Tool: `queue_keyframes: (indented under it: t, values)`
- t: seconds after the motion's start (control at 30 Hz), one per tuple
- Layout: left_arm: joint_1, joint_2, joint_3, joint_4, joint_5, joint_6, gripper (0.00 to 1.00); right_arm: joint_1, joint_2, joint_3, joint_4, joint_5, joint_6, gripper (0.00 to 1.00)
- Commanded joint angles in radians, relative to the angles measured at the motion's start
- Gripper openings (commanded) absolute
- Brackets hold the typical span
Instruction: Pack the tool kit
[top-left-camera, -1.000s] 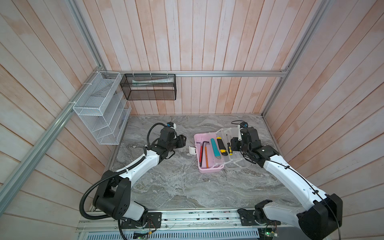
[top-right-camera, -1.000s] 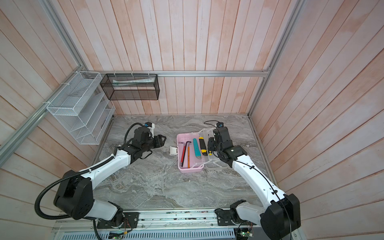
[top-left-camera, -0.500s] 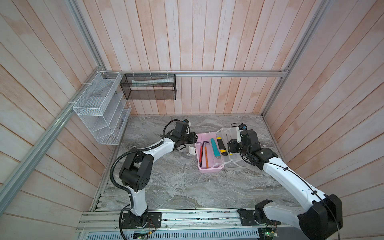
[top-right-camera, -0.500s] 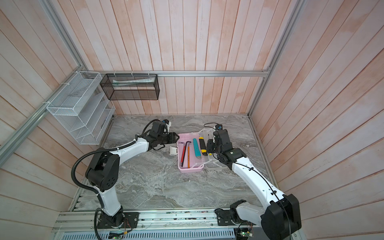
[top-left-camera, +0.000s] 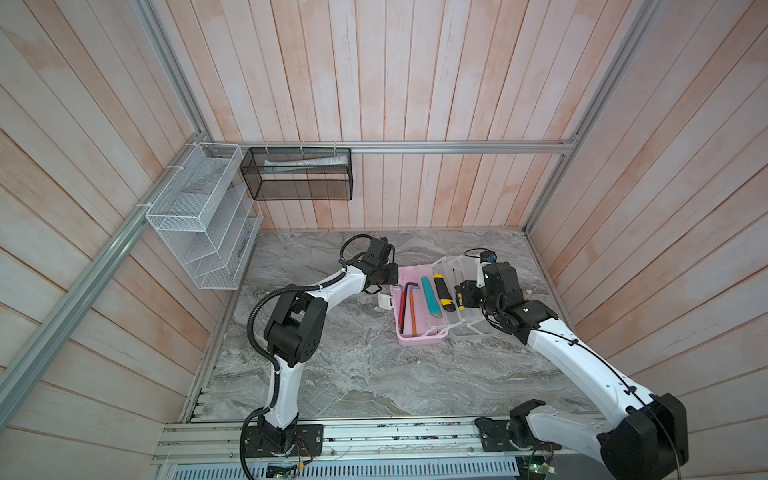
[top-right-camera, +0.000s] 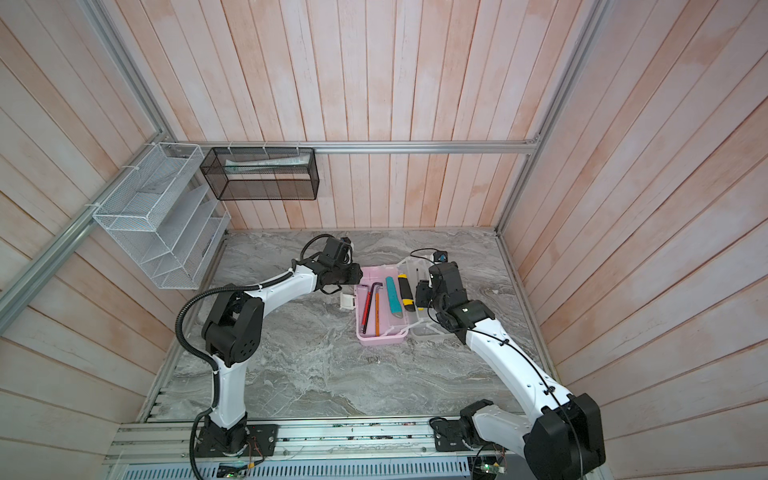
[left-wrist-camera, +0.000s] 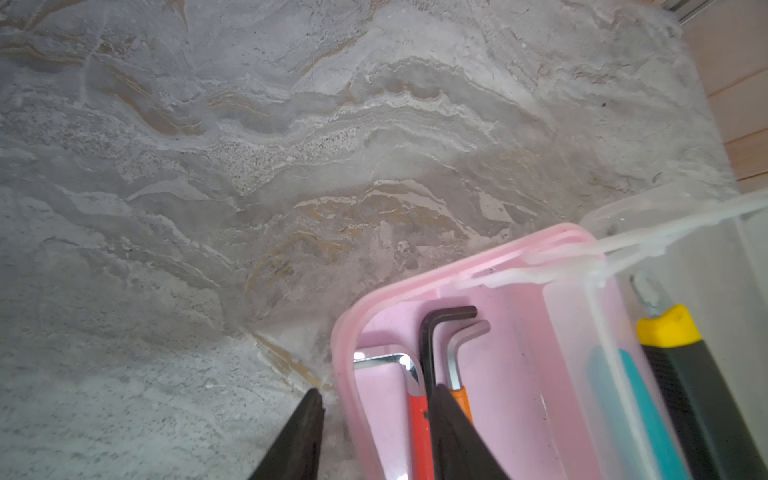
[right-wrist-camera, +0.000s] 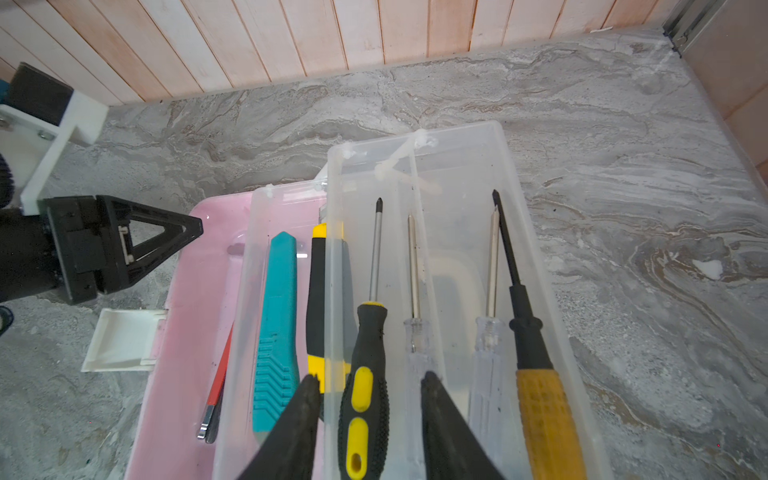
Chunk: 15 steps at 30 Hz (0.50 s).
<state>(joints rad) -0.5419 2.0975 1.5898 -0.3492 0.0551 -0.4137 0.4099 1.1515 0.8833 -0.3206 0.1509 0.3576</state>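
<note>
**Operator:** Where is the tool kit?

**Technician:** The pink case (top-left-camera: 419, 340) sits open on the marble surface (top-left-camera: 353, 374), between the two arms. Its frosted lid (top-left-camera: 451, 266) lies flat beside the base, on the right arm's side. The white latch (top-left-camera: 385, 300) projects from the opposite wall, on the left arm's side.

**Operator:** What are the contents?

**Technician:** The hex keys (top-left-camera: 405, 303) lie lengthwise in the pink base. A clear tray (right-wrist-camera: 249, 270) in the base carries the teal knife (top-left-camera: 430, 297) and the yellow-and-black knife (top-left-camera: 444, 295), side by side. Four drivers lie in the lid. The black-and-yellow screwdriver (right-wrist-camera: 365, 332) is nearest the base. The clear-handled screwdrivers (right-wrist-camera: 415, 345) come next, and the orange-handled screwdriver (right-wrist-camera: 540, 407) lies along the outer wall.

**Operator:** What is the state of the left gripper?

**Technician:** The left gripper (left-wrist-camera: 376, 392) is at the far corner of the base, on the latch side. Its fingers are spread and straddle the pink wall. One finger is outside, above the surface. The other is inside, over the hex keys. The left wrist view shows a gap between the wall and each finger. Nothing is pinched.

**Operator:** And the right gripper?

**Technician:** The right gripper (right-wrist-camera: 370, 378) is over the lid, with its fingers spread. One finger stands on each side of the handle of the black-and-yellow screwdriver, and a gap shows on both sides. The fingertips are well above the lid floor.
</note>
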Motion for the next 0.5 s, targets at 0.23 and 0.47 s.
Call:
queue_keyframes:
  t: [0.23,0.47]
  values:
    - [0.002,0.075,0.054,-0.039,-0.040,-0.037,0.23,-0.014,-0.015,-0.009,0.014,0.007,-0.016,0.40]
    - [0.006,0.067,0.038,-0.058,-0.056,-0.066,0.00,-0.013,-0.015,-0.018,0.028,-0.002,-0.010,0.40]
